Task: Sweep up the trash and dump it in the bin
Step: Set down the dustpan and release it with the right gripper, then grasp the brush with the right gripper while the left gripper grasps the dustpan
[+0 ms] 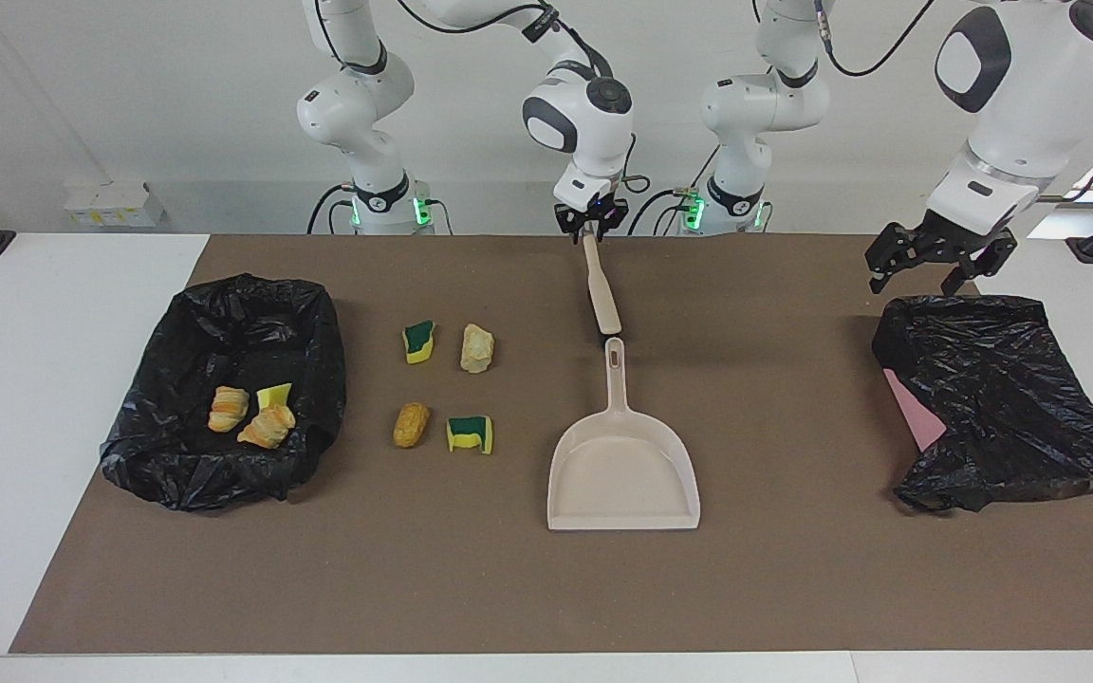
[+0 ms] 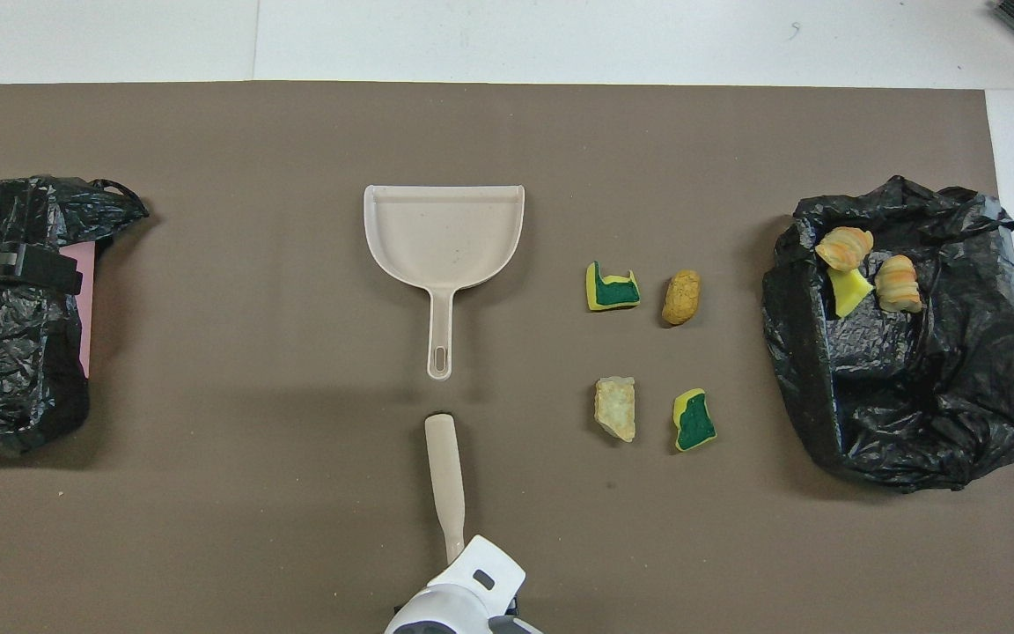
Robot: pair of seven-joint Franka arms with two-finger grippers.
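The right tool (image 1: 590,230) sits at the brush (image 1: 600,289) handle's end nearest the robots, its fingers drawing in round the handle; whether the grip is firm I cannot tell. The step looks like picking up the brush: best to seat the grip squarely before lifting. Four trash bits (image 1: 447,394) lie on the table at nine o'clock from the dustpan (image 1: 622,474) in the facing view; three more rest in the black-bagged bin (image 1: 224,398) further toward nine. Count: one brush, one dustpan, two bagged bins. The left tool (image 1: 926,268) waits spread wide above the second bin (image 1: 1002,398)
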